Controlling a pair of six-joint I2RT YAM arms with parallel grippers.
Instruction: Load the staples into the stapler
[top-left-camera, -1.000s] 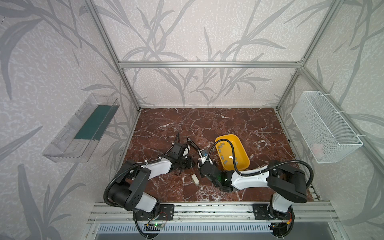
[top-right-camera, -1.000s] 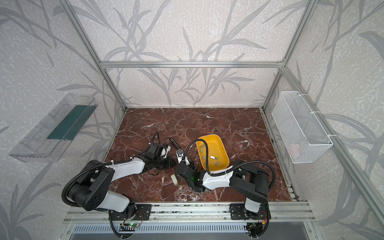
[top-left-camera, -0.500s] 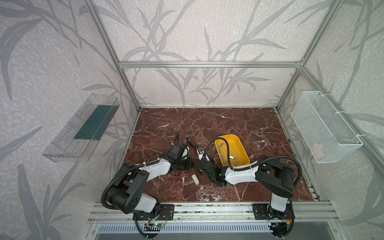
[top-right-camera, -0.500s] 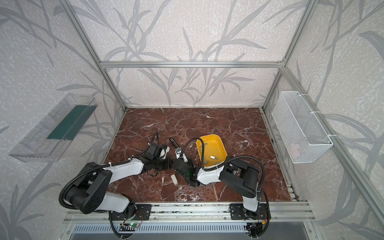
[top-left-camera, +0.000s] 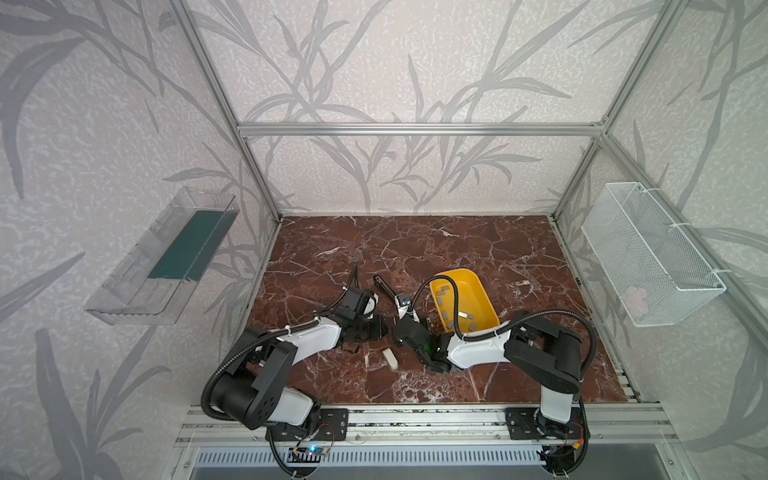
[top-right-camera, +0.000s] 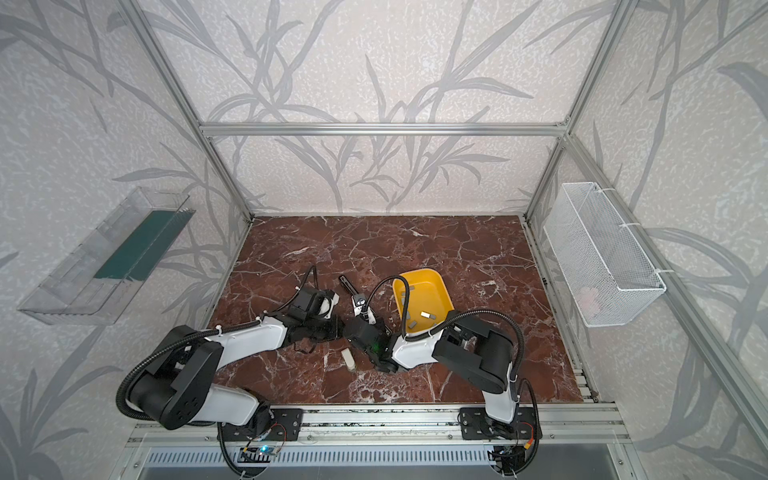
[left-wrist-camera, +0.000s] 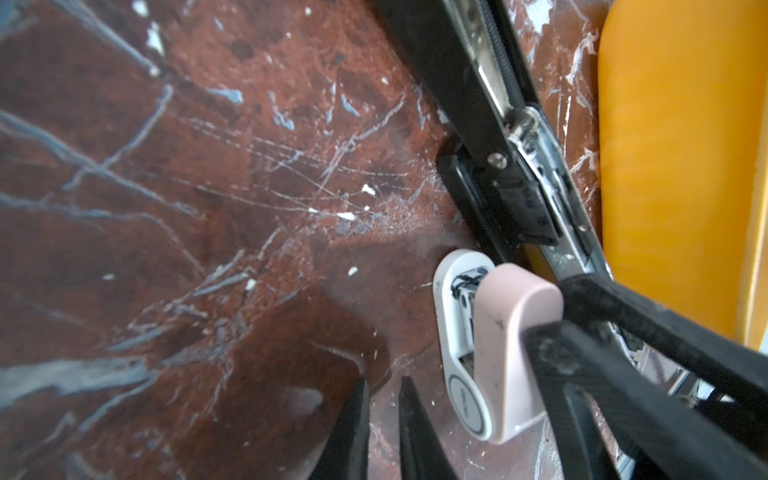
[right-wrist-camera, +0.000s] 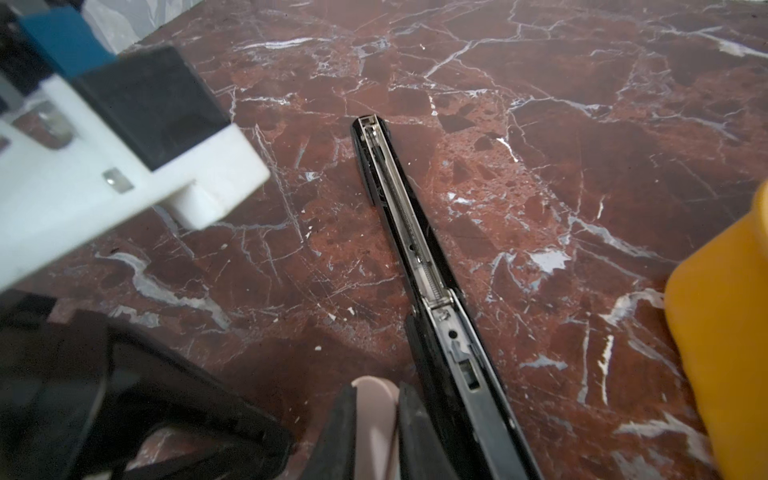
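A black stapler (top-left-camera: 385, 286) lies opened flat on the marble floor, its metal staple channel bare (right-wrist-camera: 415, 257). Beside its hinge stands a small white mini stapler with a pink lid (left-wrist-camera: 498, 332), also seen in a top view (top-right-camera: 359, 301). My right gripper (right-wrist-camera: 376, 390) is shut on that pink lid (right-wrist-camera: 374, 401). My left gripper (left-wrist-camera: 384, 382) is slightly open and holds nothing; it hovers just left of the mini stapler (top-left-camera: 402, 302). The staples (top-left-camera: 466, 316) lie as several grey strips in the yellow tray (top-left-camera: 471, 286).
A small cream oblong object (top-left-camera: 390, 358) lies on the floor in front of both grippers. The yellow tray (right-wrist-camera: 723, 332) sits close to the right of the black stapler. A clear bin (top-left-camera: 166, 257) hangs on the left wall and a white mesh basket (top-left-camera: 648, 257) on the right.
My right gripper has closed its jaws on the pink lid, and the right arm has shifted near the stapler. The left arm has barely moved.
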